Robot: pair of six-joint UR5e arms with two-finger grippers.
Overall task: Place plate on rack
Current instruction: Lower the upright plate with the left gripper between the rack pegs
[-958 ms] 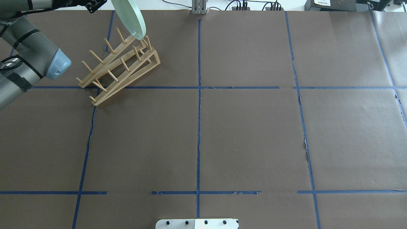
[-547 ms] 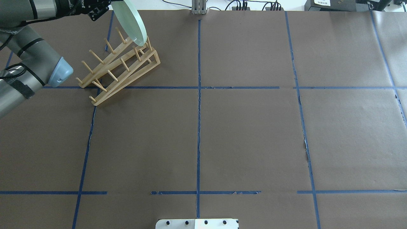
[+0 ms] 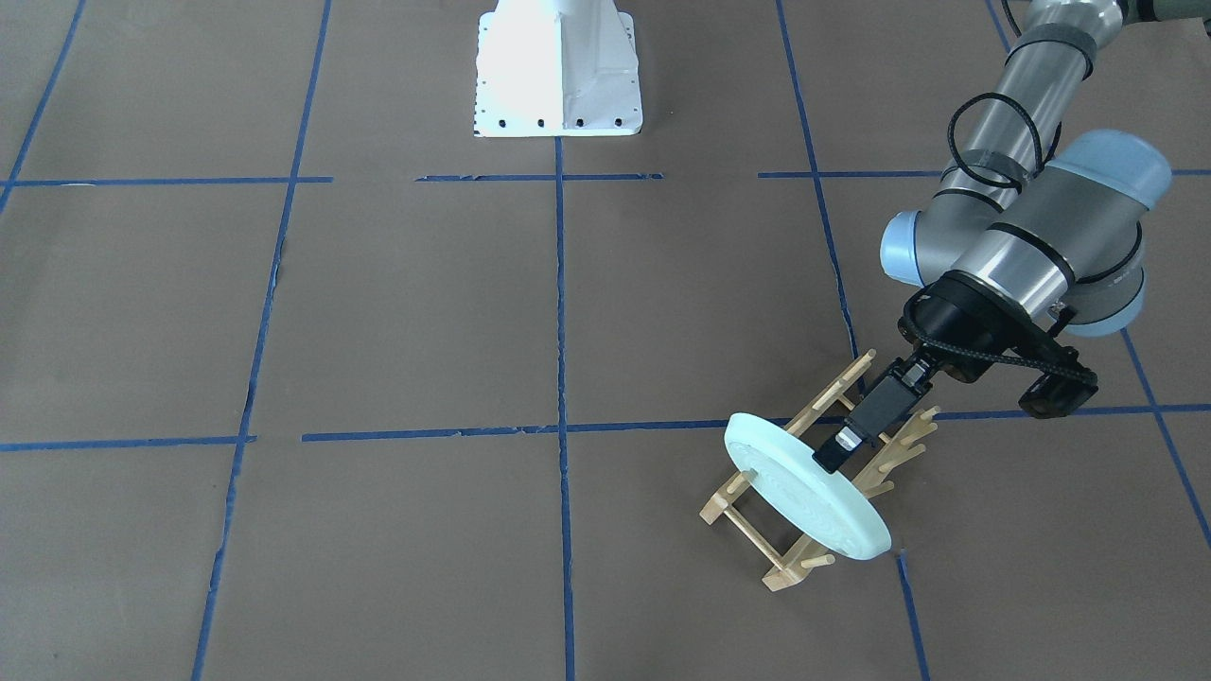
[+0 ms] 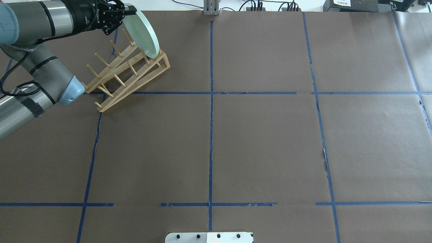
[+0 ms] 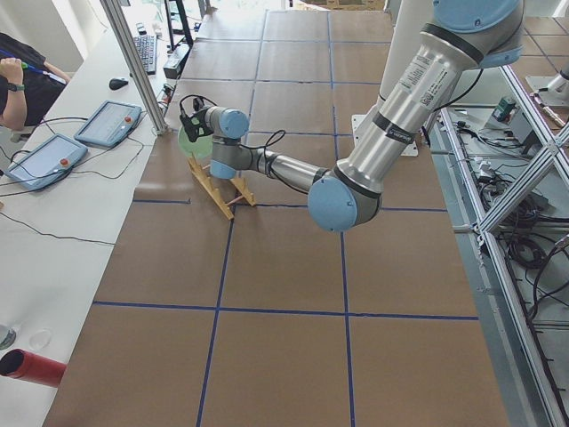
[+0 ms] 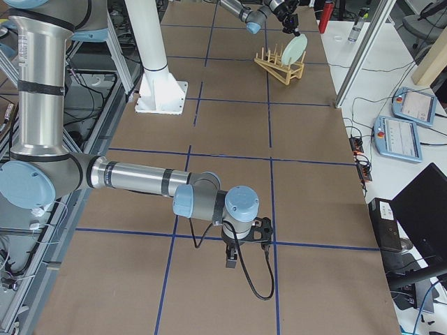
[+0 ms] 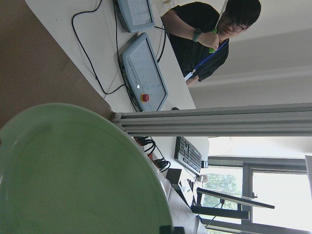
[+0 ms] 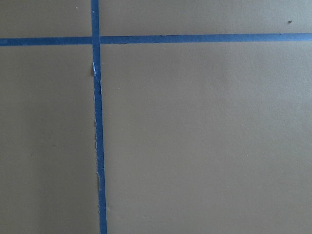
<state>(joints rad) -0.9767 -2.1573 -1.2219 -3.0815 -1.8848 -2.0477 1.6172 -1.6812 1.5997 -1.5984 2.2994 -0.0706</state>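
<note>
Left arm extended; left end effector grips tilted plate at rack.

A robotics lab: teach pendants, aluminium post, tape-gridded table.

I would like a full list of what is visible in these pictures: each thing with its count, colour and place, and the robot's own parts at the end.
pale mint-green round plate: 1, mint green, tilted at the rack's end farthest from the robot, held by its rim.
light wooden dish rack with pegs: 1, light wood, on the table, on the robot's left side.
paper-covered table: 1, brown with blue tape lines.
white base plate: 1, white, middle of the table's robot-side edge.
teach pendants: 2, grey, on the white side bench.
operator: 1, black shirt, at that bench.
left gripper: 1, black, shut on the plate's rim.
right gripper: 1, black, above the table on the robot's right side; whether it is open or shut cannot be told.
</note>
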